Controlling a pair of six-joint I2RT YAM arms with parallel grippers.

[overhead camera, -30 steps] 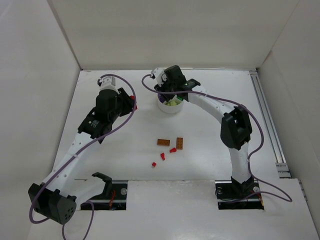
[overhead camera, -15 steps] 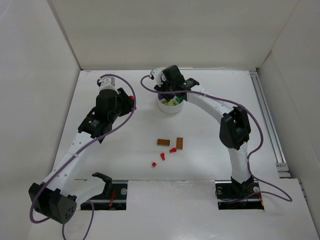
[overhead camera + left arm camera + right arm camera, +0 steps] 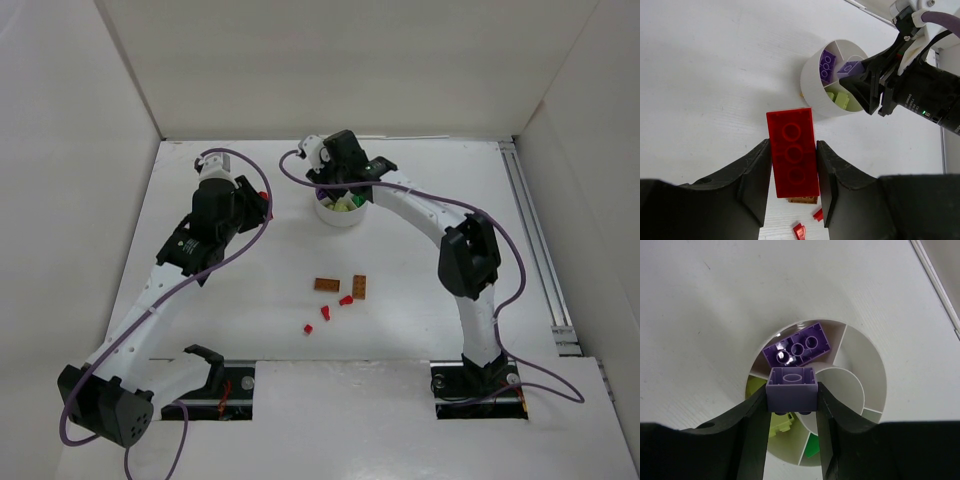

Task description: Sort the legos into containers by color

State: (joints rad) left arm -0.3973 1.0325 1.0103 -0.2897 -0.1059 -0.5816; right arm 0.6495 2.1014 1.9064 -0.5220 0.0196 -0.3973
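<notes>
Dish (image 3: pixel 338 223) is set at twelve o'clock, within both arms' reach. At its nine o'clock a red brick (image 3: pixel 791 145) is clamped by the left gripper (image 3: pixel 792 170), seemingly held clear. A small purple brick (image 3: pixel 791 389) is pinched by the right gripper (image 3: pixel 791 401) over the purple wedge (image 3: pixel 799 346), colour being matched.

Right claw (image 3: pixel 342 192) hangs over the white dish (image 3: pixel 338 221), orange-brown bricks (image 3: pixel 327 284) well apart.

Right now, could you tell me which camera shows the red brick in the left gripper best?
Left wrist: the red brick sits large and centred in the left gripper. The top view shows only a red speck there; the right wrist view misses it.
</notes>
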